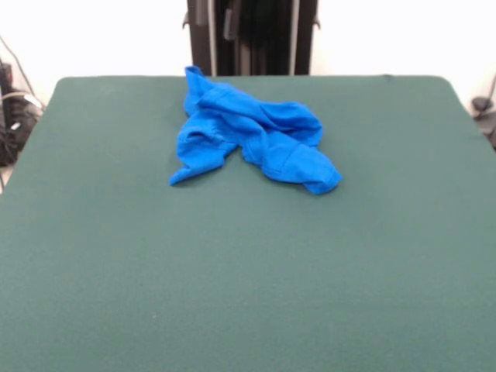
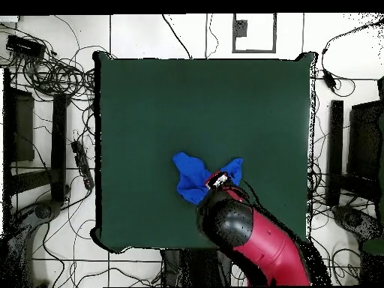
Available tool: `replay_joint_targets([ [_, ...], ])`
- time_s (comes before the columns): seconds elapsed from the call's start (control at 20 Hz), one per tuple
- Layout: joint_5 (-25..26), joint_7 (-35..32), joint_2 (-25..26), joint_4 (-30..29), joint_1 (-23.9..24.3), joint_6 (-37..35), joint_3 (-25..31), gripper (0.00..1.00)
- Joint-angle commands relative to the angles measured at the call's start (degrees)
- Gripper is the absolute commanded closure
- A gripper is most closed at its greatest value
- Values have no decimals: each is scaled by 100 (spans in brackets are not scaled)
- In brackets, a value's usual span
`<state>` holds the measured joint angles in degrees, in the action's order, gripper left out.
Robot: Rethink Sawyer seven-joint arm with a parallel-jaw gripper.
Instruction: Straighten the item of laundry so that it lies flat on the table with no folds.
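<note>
The blue T-shirt (image 1: 256, 138) lies crumpled in a bunched heap on the green table (image 1: 248, 279), at the far side near the pedestal, with many folds and one corner reaching toward the far edge. In the overhead view the shirt (image 2: 192, 177) lies near the table's (image 2: 187, 105) bottom edge, partly hidden under the red and black arm (image 2: 255, 240). The gripper (image 2: 218, 180) shows only as a small tip at the arm's end, over the shirt's middle. The front view shows only the gripper's fingertips, at the top edge.
The black pedestal (image 1: 252, 35) stands behind the table's far edge. Cables (image 2: 52, 71) lie on the tiled floor to the left, and dark stands (image 2: 335, 150) flank the table. Broad green cloth stretches around the shirt.
</note>
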<state>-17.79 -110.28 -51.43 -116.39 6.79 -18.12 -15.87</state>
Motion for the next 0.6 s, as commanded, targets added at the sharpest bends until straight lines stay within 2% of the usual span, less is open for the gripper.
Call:
replay_joint_targets([
  [0.05,252,-424,617,-335,27,576,1420,0],
  [0.35,-155,-1195,1140,-120,-286,1032,1553,0],
  [0.6,-289,-1242,1485,427,-649,1081,1234,0],
])
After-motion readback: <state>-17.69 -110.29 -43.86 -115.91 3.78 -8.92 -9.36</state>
